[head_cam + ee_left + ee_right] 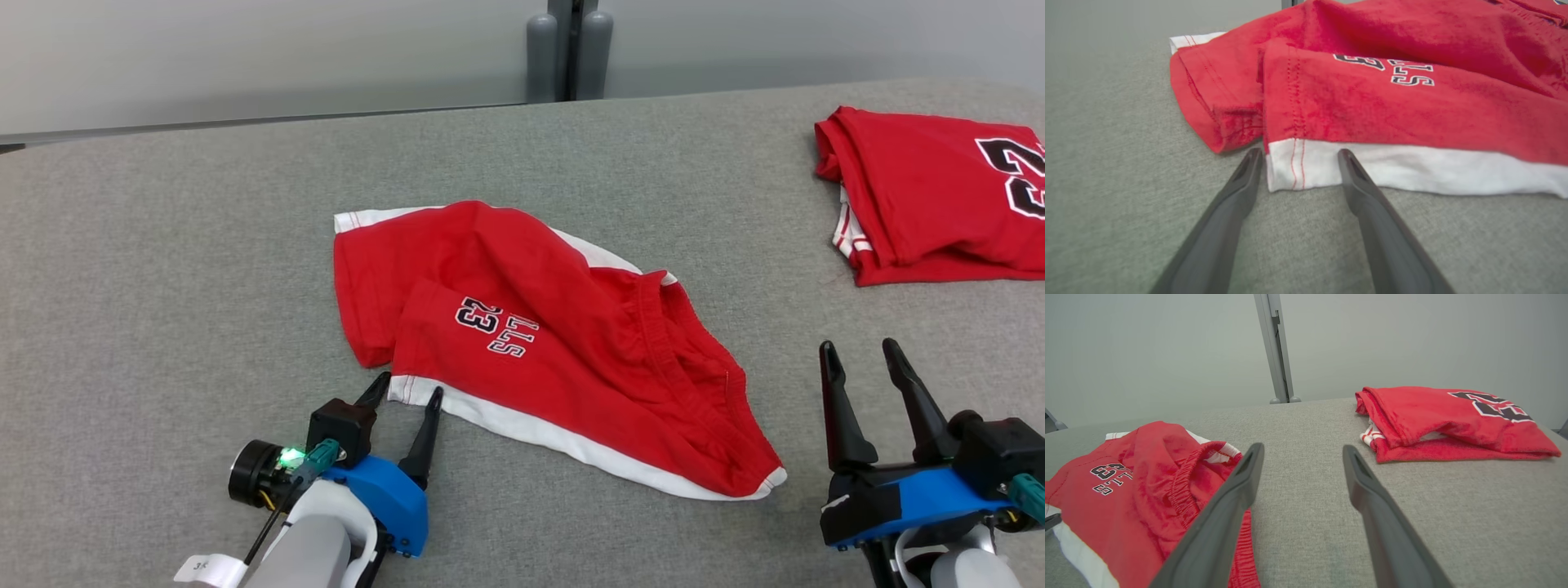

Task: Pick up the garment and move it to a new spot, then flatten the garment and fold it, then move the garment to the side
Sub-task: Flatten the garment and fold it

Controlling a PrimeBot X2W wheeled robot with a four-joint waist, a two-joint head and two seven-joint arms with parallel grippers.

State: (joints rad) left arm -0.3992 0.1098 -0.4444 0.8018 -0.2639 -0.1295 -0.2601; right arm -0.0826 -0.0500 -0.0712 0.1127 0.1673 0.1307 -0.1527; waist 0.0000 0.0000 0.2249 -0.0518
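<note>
Red with white hems, the garment (563,351) carries a "23" in black with a white outline, and beside it the letters "LLS", the start of the word lost in a fold; from your head view both read upside down. It's a pair of shorts lying rumpled in the middle of the grey fabric table (163,286), one leg folded over the other, the gathered elastic waistband toward your right and a long white hem along the near edge. Your left gripper (410,385) stands with its fingers apart, low over the table, the two tips on either side of that hem's near-left corner; whether they touch the cloth you cannot tell, and nothing is pinched. Your right gripper (857,345) is also spread wide and holds nothing, over bare table just off the waistband end. At the far right lies a second red garment (939,196), folded, with a large black numeral cut off by the frame. You have open grey surface left of the shorts, behind them, and between the two garments; the table's far edge meets a pale wall with a grey post (571,49).
</note>
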